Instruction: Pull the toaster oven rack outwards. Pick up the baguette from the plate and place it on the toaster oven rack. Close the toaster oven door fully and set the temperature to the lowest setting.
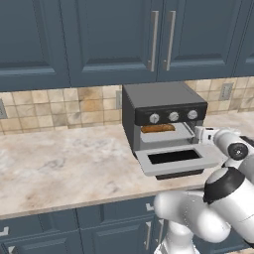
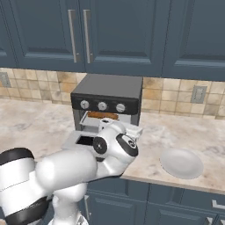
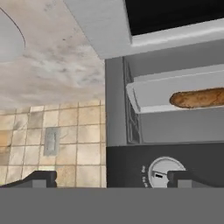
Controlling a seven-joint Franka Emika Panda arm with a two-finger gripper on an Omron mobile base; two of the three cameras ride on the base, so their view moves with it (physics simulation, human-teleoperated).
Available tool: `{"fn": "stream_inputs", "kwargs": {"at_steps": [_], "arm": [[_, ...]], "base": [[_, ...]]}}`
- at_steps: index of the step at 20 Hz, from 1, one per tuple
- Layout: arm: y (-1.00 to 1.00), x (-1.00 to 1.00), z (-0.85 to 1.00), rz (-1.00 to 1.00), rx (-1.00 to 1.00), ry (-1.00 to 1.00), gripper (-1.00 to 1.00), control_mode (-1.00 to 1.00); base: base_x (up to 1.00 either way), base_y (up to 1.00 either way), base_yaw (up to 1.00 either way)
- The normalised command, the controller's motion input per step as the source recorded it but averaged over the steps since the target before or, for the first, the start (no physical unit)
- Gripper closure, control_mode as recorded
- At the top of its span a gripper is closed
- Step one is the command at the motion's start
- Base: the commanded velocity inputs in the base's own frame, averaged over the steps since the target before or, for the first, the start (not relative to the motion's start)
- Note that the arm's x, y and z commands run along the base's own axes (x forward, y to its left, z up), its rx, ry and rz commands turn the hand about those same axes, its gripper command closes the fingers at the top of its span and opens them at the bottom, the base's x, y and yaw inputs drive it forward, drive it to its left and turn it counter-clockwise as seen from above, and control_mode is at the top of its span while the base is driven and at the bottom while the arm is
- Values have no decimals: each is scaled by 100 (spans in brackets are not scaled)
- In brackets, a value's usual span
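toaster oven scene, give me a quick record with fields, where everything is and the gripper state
oven: on the counter, against the tiled wall
door: folded down flat, open
rack: inside the oven mouth, above the door
baguette: lying on the rack
plate: empty, on the counter right of the oven
knobs: three in a row on the black strip
gripper: open, holding nothing, beside the oven's right front

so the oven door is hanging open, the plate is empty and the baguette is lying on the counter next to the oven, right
Not quite. The baguette is not on the counter: it lies on the toaster oven rack inside the toaster oven, as the left base view shows. The toaster oven door is indeed open and the plate is empty.
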Motion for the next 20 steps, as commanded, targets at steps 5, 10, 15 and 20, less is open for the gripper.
{"fn": "stream_inputs", "kwargs": {"at_steps": [5, 10, 15, 20], "arm": [[-55, 0, 55, -12, 37, -23, -100, -100], [-28, 1, 26, -10, 37, -27, -100, -100], [-2, 2, 0, -14, 32, -23, -100, -100], [0, -1, 0, -1, 5, -4, -100, -100]], "base": [[0, 0, 0], [0, 0, 0], [0, 0, 0], [0, 0, 0]]}}
